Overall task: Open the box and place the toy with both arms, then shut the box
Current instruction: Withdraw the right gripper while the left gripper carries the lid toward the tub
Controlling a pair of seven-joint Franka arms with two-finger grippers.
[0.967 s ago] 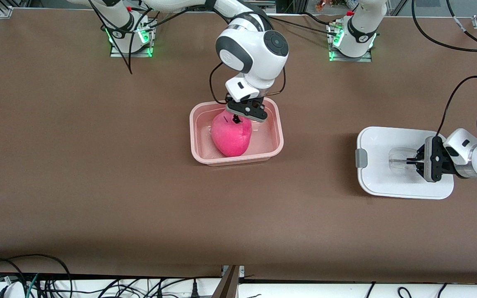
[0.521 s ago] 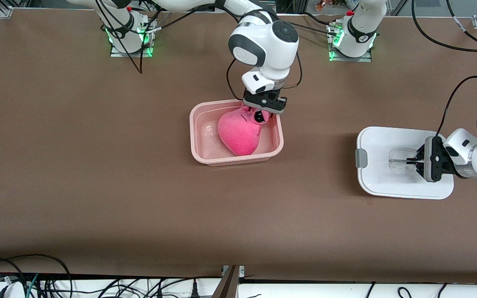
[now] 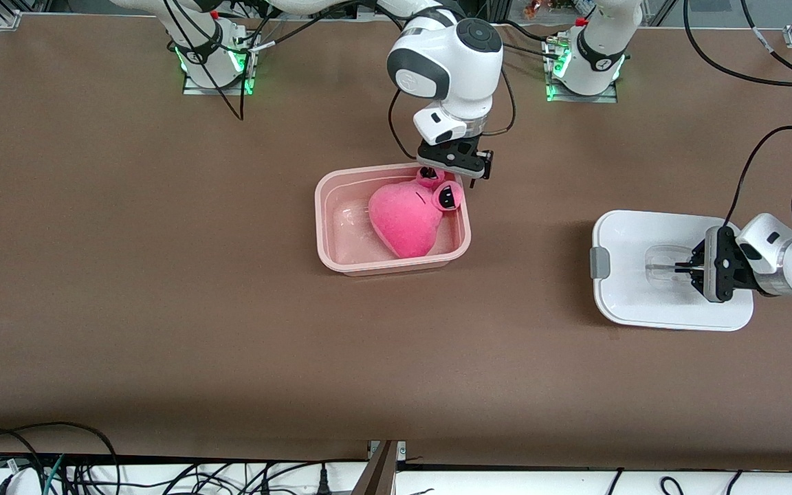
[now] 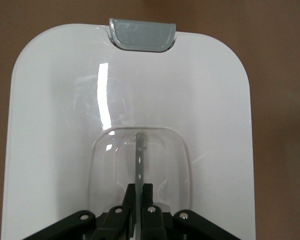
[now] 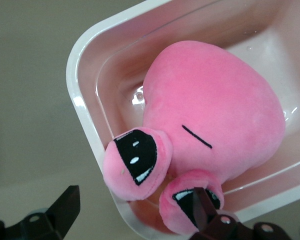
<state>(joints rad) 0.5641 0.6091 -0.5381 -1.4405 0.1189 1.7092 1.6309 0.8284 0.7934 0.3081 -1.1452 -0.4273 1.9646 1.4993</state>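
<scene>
One fuzzy, rounded toy (image 3: 406, 220) sits inside your translucent pink box (image 3: 331, 258). Your right gripper (image 3: 452, 163) hovers over its stalked eyes, fingers spread. Your left gripper (image 3: 683, 269) pinches the clear handle (image 3: 661, 265) on the glossy white lid (image 3: 643, 302).

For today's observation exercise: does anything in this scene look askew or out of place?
Yes. The toy lies tilted in the box, its eye stalks resting over the rim, under the open right gripper. That could obstruct the lid.
</scene>
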